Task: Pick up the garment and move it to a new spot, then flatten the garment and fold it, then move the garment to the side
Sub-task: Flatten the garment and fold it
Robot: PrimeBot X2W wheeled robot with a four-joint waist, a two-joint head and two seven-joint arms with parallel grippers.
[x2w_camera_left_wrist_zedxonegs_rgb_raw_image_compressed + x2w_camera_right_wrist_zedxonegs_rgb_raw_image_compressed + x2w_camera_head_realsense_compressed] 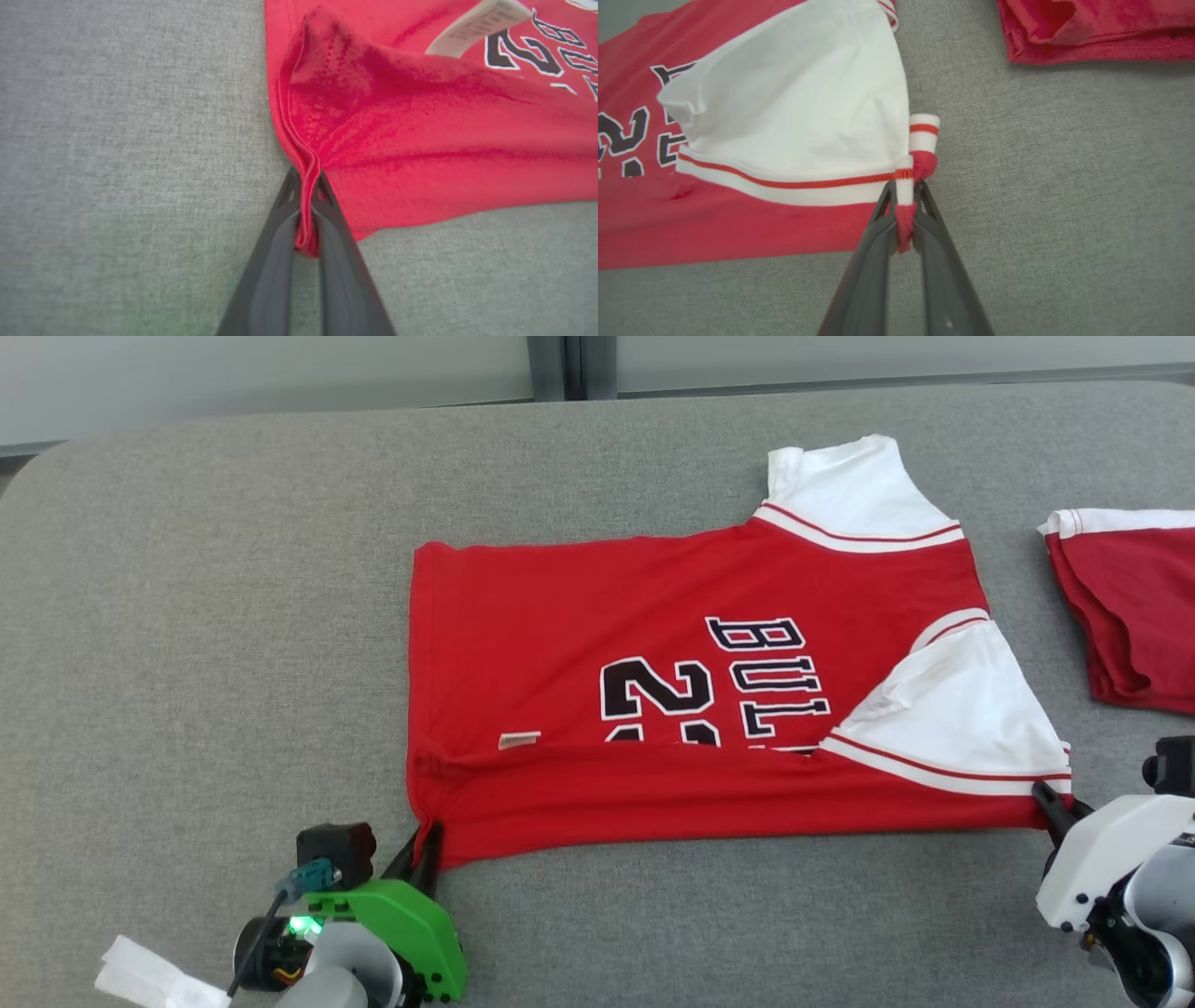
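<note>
Presently left hand (306, 196) gripped garment (579, 616) at hem corner, right hand (905, 200) at sleeve trim, both low in frame. Risk: shallow pinches could slip under uneven lifting.

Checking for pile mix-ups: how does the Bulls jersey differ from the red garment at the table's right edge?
The Bulls jersey lies spread out, near edge folded over, print showing; the red garment is a compact folded stack, no print visible. The left gripper and right gripper pinch the jersey's near corners; the red garment is untouched. Both are red with white trim, on the grey table.
</note>
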